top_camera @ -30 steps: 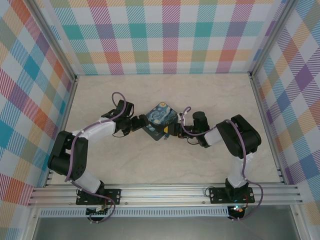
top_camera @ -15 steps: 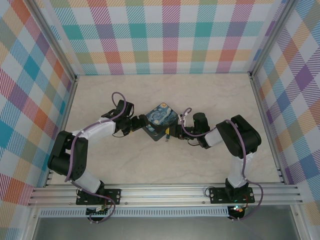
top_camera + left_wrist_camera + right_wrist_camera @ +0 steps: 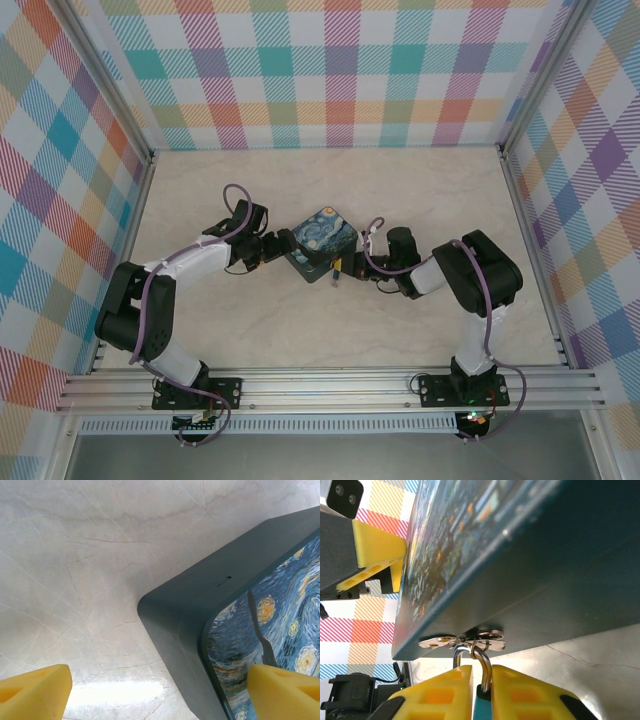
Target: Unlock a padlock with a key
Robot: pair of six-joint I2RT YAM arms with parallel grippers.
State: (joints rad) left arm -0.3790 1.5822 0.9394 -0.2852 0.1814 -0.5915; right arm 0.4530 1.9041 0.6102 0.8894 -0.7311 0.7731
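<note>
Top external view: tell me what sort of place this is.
Probably a lab robot cell: plaid backdrop walls, an aluminium frame rail along the near edge, a marble-look tabletop.

Bright, even light falls from above on my table (image 3: 250,190), leaving only soft shadows. White glare pools on the marble beside my left fingers (image 3: 35,692). My right fingers (image 3: 440,695) blur up close; the padlock (image 3: 486,672) glints under the shaded box (image 3: 560,570).

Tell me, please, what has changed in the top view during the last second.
The right gripper, shut on the padlock, moved slightly toward the near edge of the table, alongside the box. The left gripper stayed open at the box's other corner; the box kept its place.
</note>
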